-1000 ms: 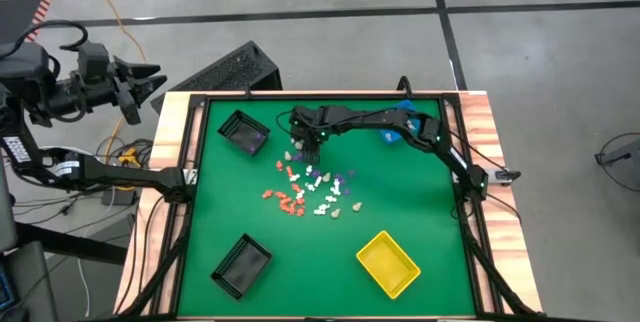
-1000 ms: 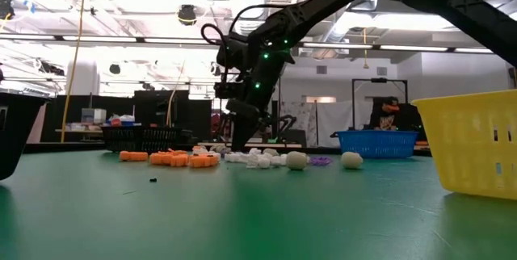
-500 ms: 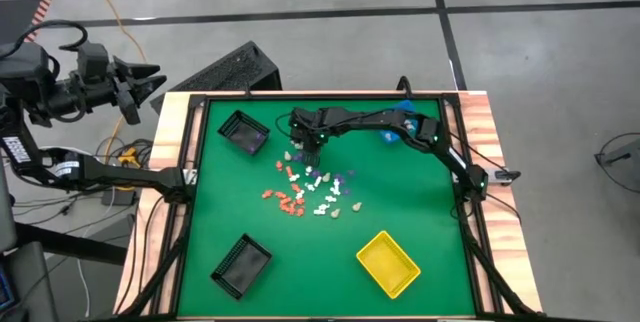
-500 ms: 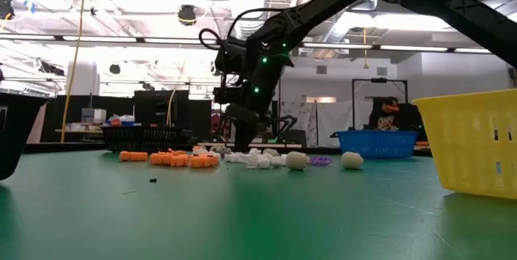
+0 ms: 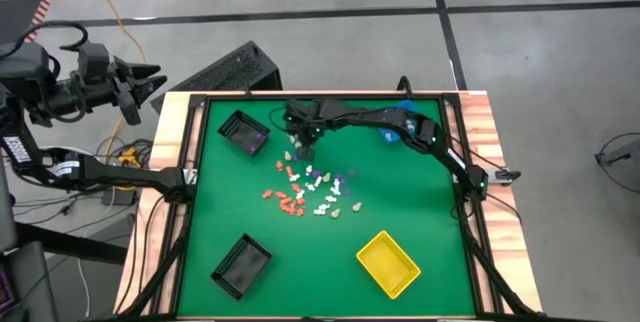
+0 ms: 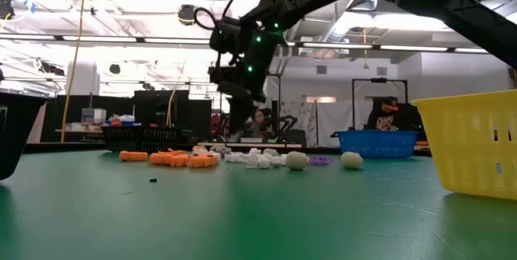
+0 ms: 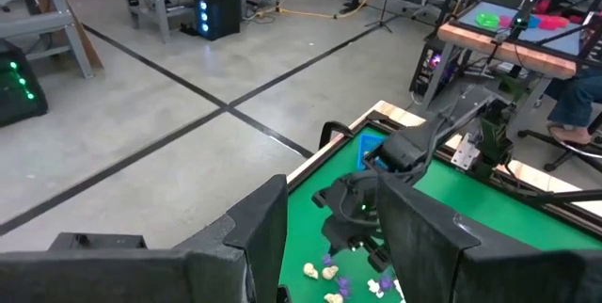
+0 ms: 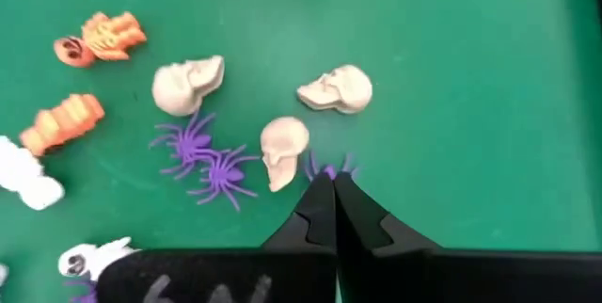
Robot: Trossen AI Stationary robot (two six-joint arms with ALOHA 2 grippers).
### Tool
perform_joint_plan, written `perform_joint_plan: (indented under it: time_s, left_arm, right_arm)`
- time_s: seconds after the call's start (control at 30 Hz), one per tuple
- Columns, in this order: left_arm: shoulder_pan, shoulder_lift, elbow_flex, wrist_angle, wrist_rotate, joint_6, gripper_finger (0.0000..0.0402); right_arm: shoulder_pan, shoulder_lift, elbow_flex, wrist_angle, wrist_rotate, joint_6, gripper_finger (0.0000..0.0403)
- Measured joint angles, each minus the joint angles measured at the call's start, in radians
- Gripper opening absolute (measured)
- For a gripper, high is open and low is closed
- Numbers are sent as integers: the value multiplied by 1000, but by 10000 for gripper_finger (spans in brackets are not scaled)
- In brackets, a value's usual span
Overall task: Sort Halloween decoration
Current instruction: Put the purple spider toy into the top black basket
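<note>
Halloween decoration (image 5: 308, 190) pieces are scattered in a loose cluster around the middle of the green table (image 5: 400, 212) in the high view, orange ones toward the left of the bunch, white and beige ones in the centre, a bit of purple on the right; up close in the right wrist view you can make out three beige skulls (image 8: 337, 88), two purple spiders (image 8: 205, 155), orange bits (image 8: 98, 36) in the upper left and white ghost-ish ones (image 8: 26, 173) at the left edge.

The right gripper (image 5: 307, 144) hangs over the upper edge of the cluster, just above centre frame; its fingers are pinched fully together, and a purple spider (image 8: 329, 167) pokes out right at the tips, but that's lying on the table beyond them and it's got hold of nothing.

The left gripper (image 5: 140, 90) sits way off the table in the upper left of the high view, fingers spread apart with nothing between them.

Two black bins (image 5: 242, 130), a yellow bin (image 5: 388, 263) at the lower right and a blue bin (image 6: 376, 142) are spread around the table edges.
</note>
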Motion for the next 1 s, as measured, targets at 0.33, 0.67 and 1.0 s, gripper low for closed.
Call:
perform_joint_plan:
  time_s: [0.33, 0.67, 1.0]
  left_arm:
    - [0, 0, 0, -1, 0, 12, 153]
    - [0, 0, 0, -2, 0, 19, 153]
    - [0, 0, 0, -2, 0, 19, 153]
  right_arm:
    - [-25, 10, 24, -49, -156, -36, 120]
    - [-53, 59, 2, -42, -86, -58, 275]
    - [-48, 57, 3, -65, -90, -55, 273]
